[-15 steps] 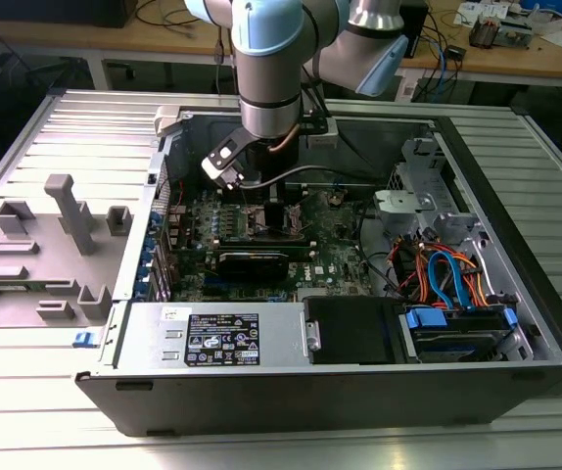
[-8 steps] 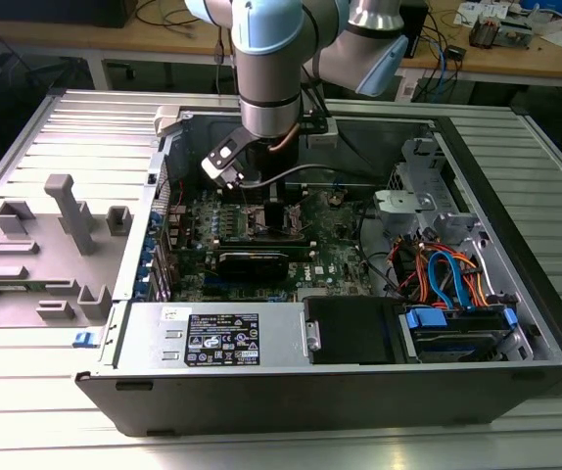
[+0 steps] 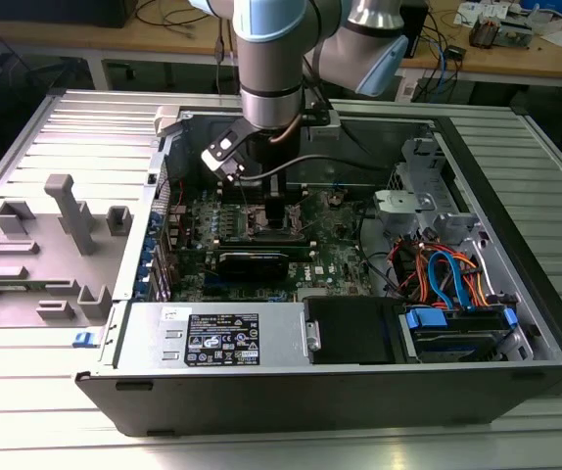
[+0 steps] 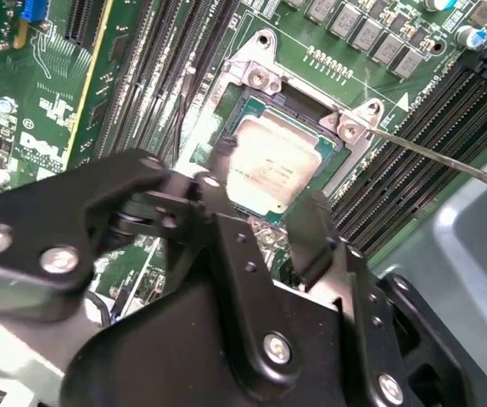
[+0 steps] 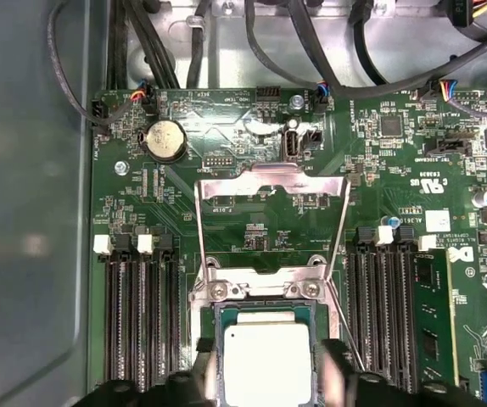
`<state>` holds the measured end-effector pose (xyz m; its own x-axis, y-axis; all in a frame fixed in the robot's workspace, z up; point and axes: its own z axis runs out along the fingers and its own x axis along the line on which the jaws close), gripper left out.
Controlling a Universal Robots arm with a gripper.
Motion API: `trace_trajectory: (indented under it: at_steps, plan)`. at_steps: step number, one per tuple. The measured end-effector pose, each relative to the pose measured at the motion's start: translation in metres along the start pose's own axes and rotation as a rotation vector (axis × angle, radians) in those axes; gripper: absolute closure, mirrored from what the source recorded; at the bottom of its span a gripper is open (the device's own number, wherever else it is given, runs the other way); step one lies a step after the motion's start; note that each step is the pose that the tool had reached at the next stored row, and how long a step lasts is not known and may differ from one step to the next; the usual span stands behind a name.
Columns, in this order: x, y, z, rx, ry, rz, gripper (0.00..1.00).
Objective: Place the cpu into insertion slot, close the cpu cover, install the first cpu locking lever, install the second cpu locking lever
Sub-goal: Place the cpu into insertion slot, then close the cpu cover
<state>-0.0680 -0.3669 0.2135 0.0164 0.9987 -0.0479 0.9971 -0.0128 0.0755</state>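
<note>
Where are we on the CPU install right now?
Done: the cpu looks seated in the insertion slot. In hand: the gripper sits right over it. Left: the cpu cover is flipped open, and a locking lever juts out unlatched.

Electronics lab: wooden benches strewn with cables, open computer case on slatted metal table.

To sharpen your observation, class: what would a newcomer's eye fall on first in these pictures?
In the exterior view, a grey-and-blue robot arm reaches down into an open black computer case. In the first wrist view, its black gripper hangs at a small square silver-topped cpu lying in the dark-framed insertion slot, with the thin silvery cpu cover standing open.
</note>
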Motion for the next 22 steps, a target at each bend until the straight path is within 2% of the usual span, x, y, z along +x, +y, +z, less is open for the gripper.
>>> trace_trajectory:
  at_steps: [4, 5, 6, 8, 10, 12, 22]
  plan:
    - [-0.0001, 0.0013, -0.0029, 0.0065, -0.0001, 0.0, 0.67]
    - [-0.0001, 0.0016, -0.0031, 0.0081, 0.0, 0.0, 0.67]
    - [-0.0001, 0.002, -0.0034, 0.0107, -0.0001, 0.0, 0.73]
    - [-0.0002, 0.0041, -0.0037, 0.0208, -0.0002, 0.0, 0.89]
    - [-0.0001, 0.007, -0.0035, 0.0318, -0.0005, -0.001, 0.89]
    - [-0.0001, 0.008, -0.0035, 0.0369, -0.0007, -0.001, 0.89]
    - [-0.0001, 0.0081, -0.0035, 0.0393, -0.0007, -0.001, 0.89]
